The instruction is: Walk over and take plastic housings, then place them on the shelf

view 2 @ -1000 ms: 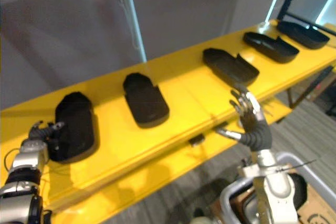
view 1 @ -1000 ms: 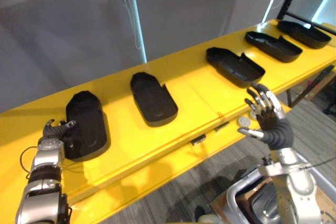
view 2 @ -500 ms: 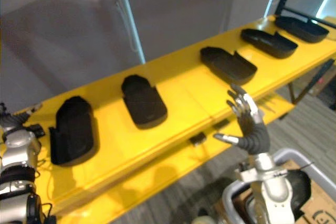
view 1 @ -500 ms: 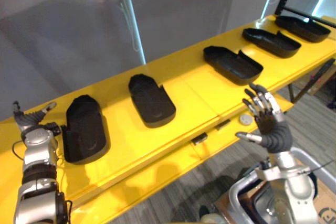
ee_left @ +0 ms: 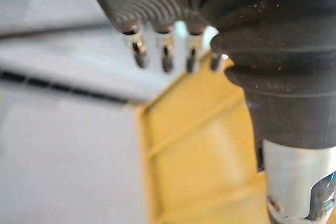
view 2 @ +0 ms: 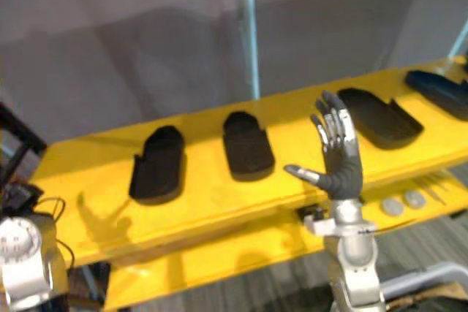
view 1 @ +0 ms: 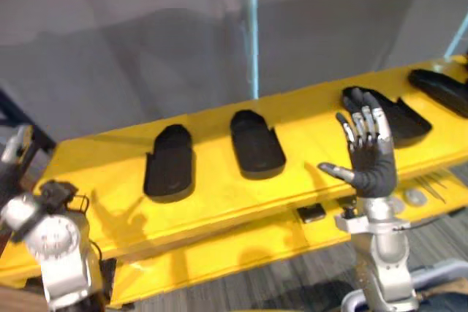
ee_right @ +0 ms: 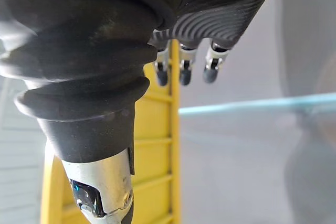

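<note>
Black housings (view 1: 170,164) in a row along the yellow shelf (view 1: 219,206), the last cut off at its right end, right hand (view 1: 371,167) raised before the front edge, fingers spread, empty, left hand (ee_left: 165,59) fingers seemingly straight, empty, barely visible

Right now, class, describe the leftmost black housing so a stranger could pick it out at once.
Find the long yellow shelf with a row of black housings on it. Take the leftmost housing: it ends the row, farthest from the raised right hand.
</note>
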Available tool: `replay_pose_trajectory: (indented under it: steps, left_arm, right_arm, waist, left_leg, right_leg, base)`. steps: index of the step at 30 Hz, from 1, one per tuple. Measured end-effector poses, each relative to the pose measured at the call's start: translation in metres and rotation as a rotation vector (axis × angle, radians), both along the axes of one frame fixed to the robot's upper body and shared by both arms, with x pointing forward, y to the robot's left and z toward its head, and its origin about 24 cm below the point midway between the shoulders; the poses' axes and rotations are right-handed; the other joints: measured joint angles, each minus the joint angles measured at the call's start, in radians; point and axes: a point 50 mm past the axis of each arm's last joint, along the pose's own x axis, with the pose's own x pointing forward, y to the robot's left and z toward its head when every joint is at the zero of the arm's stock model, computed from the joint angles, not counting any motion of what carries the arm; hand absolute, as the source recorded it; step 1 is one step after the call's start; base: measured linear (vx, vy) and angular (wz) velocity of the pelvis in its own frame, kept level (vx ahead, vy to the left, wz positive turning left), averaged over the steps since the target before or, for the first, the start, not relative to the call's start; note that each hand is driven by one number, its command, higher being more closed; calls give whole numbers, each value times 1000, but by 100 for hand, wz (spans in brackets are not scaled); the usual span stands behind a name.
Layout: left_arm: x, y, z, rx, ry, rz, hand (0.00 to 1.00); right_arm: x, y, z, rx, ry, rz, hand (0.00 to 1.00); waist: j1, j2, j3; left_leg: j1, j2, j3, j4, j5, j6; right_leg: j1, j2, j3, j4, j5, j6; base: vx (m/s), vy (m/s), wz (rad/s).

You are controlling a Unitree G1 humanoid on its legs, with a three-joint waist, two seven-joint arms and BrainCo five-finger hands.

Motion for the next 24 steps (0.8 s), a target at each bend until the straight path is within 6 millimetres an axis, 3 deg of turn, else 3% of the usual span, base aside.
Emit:
replay_pose_trajectory:
  steps: [3,10,12,17,24]
  left_arm:
    - [-25,-7,-2,34,-6,24,0]
    - [-47,-12,-23,-68,69,-6,0]
    - [-48,-11,-26,-104,67,-29,0]
    - [-46,-9,-34,-146,85,-57,0]
    - [-33,-21,-43,-138,104,-171,0]
  right_arm:
    - [2,5,-2,32,15,6,0]
    - [-2,8,-9,72,44,12,0]
    - [-1,14,-12,69,51,73,0]
    - [6,51,-18,-5,68,274,0]
    - [18,55,-15,17,71,195,0]
  waist:
    - [13,-21,-10]
    - [31,-61,-23]
    - [38,-70,-26]
    - [57,-98,-14]
    - [77,-115,-7]
  left_leg:
    - [-17,0,-2,-20,15,2]
    - [-45,-15,-28,-20,24,7]
    - [-62,-18,-35,-20,29,8]
    - [-65,-26,-58,-19,30,8]
    - [-65,-41,-77,-21,31,13]
  right_leg:
    - [-9,-5,-32,0,-10,-1]
    - [-18,-21,-60,0,-14,10]
    - [-30,-24,-70,1,-7,15]
    - [-24,-29,-91,4,-7,19]
    - [-27,-44,-107,33,-21,25]
  base:
    - [-63,-16,27]
    - [-6,14,14]
    - [30,11,15]
    - [34,5,13]
    - [-18,12,9]
